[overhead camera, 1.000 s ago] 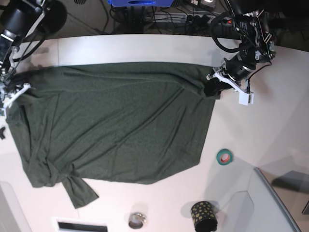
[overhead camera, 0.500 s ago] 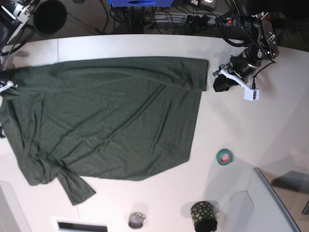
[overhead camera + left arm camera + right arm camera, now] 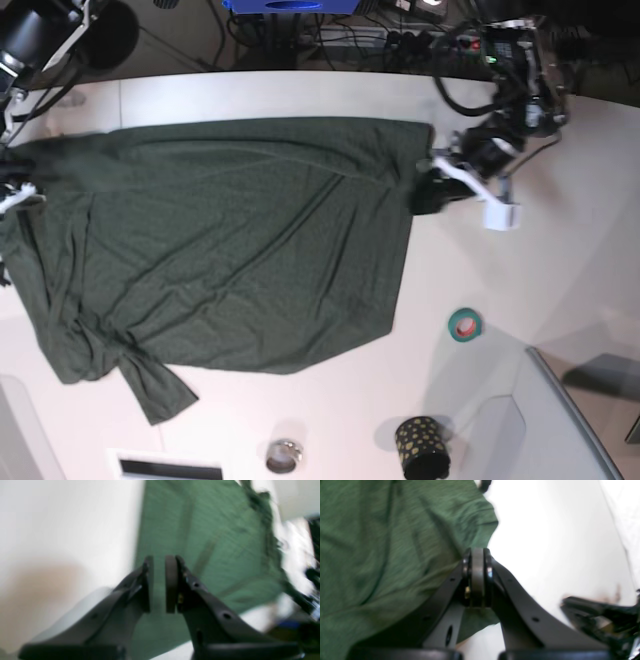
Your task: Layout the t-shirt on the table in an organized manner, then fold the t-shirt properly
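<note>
Two grippers work opposite edges of the t-shirt [image 3: 230,240]: the left gripper [image 3: 158,583], at the base view's upper right, has its pads slightly apart with nothing between them, hovering over the hem. The right gripper [image 3: 477,576], at far left, is pressed together, apparently empty. Crumpled sleeves at lower left suggest the spreading on the table [image 3: 560,250] isn't finished.

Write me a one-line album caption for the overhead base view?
Two robot arms flank a dark green t-shirt spread across a white table, with a tape roll and spotted cup nearby.
</note>
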Robot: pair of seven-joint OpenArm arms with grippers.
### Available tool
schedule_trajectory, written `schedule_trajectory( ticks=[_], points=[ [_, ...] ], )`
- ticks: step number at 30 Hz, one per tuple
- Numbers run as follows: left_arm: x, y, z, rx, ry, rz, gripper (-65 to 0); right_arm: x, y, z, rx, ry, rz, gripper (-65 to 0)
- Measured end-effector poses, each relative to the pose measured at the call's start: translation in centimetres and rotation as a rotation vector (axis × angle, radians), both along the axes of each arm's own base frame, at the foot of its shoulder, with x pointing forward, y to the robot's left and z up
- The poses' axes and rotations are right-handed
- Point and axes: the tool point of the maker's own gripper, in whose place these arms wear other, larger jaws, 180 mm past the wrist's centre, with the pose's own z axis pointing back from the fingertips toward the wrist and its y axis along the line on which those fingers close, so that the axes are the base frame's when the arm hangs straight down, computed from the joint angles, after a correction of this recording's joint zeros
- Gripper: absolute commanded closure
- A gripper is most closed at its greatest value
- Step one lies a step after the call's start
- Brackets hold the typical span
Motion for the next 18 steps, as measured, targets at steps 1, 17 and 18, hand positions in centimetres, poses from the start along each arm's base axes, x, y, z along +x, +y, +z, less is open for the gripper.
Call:
schedule_trajectory(
  ticks=[1, 17, 18],
  points=[
    [-0.1, -1.8, -0.5, -0.027, 0.014, -0.035, -8.7, 0.0, 0.4, -0.2, 0.008, 0.003, 0.006, -1.4],
    [-2.2, -3.4, -1.5, -0.001, 0.062, -0.085, -8.6, -0.9, -0.3, -0.3, -0.009, 0.019, 0.003, -1.2],
    [-2.2, -3.3, -1.4, 0.008, 0.063, -0.08, -8.6, -0.9, -0.2, -0.2, -0.008, 0.018, 0.003, -1.2]
  ],
)
